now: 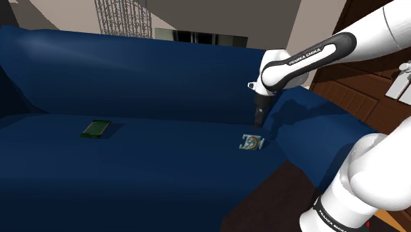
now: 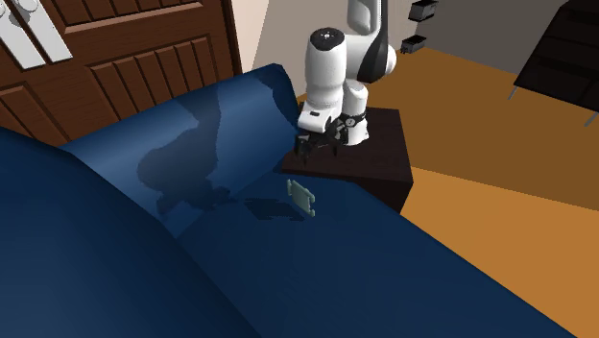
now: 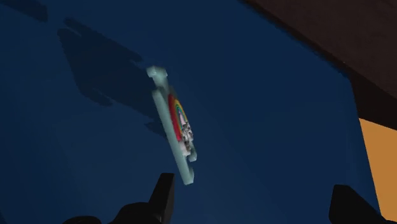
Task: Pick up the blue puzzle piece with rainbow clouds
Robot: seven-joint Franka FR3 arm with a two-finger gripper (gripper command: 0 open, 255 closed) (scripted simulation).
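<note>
Status: approach stage, grasp not yet made. The puzzle piece [image 1: 251, 142], pale blue with a rainbow printed on its face, stands on the seat cushion of the blue sofa [image 1: 164, 86], toward the shoulder view's right and back from the cushion's front edge. Nothing touches it. The arm [image 1: 309, 59] reaches over from the stand [image 2: 389, 158] and the jaws hang well above the cushion and the piece. In the wrist view the two fingers [image 3: 164, 191] stand wide apart with nothing between them, so I log the jaws as released and empty. The piece [image 3: 175, 124] sits ahead of one finger, not centred in the gap. My judgement is that the jaws need a sideways correction before descent, or one finger will land on the piece. The piece is thin and upright on soft upholstery. I expect the fingertips can close on its two faces, though a slip is likely. Left to do: centre, descend, close, lift. Done so far: getting near, nothing more. Containers: I see nothing I would call one. The piece rests bare on the cushion. A flat green thing [image 1: 96, 128] lies well apart toward the shoulder view's left. It is too small to identify, and I cannot tell whether it holds anything.
</note>
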